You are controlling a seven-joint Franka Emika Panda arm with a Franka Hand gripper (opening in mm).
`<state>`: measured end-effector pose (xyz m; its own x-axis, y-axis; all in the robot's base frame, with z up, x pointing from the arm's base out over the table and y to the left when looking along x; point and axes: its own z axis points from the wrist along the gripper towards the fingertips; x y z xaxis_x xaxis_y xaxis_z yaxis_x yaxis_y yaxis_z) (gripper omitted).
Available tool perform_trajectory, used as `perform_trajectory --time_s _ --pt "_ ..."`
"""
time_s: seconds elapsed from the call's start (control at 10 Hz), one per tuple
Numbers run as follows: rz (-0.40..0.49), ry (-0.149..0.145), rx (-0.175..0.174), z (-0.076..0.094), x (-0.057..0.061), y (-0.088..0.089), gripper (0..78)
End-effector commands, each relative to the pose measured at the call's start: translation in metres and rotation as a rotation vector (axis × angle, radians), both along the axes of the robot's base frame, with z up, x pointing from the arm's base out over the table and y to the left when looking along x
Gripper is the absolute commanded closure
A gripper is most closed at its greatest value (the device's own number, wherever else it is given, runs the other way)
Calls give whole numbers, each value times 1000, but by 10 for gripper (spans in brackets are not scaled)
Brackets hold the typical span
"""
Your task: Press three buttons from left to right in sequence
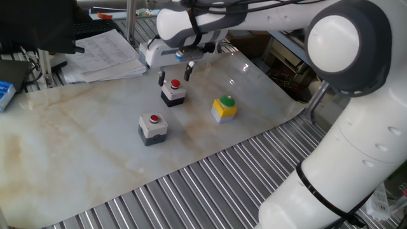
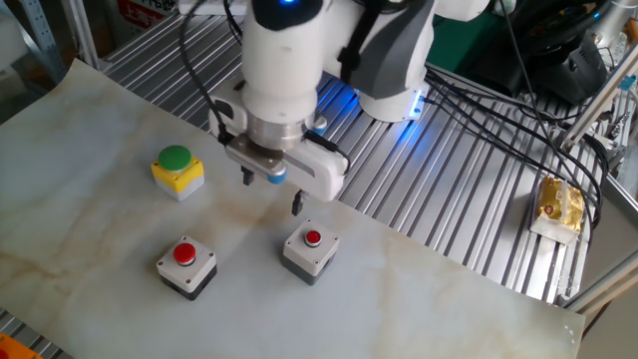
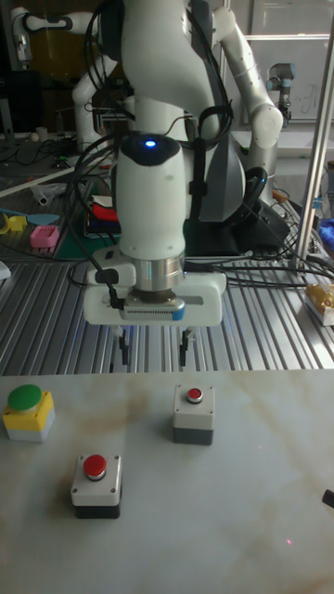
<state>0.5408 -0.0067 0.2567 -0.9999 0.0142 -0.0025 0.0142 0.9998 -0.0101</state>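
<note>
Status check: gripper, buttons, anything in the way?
Gripper open, empty, above table. Yellow box with green dome button, two grey boxes with red buttons unobstructed.
</note>
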Motion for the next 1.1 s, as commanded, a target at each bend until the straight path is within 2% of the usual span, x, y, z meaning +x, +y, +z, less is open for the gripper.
perform_trajectory --time_s 0.1,0.6,1.1 --pt "39 -7 2 8 12 -9 2" --pt "66 -13 2 5 15 -16 2" --pt "83 -14 -6 5 15 -16 2"
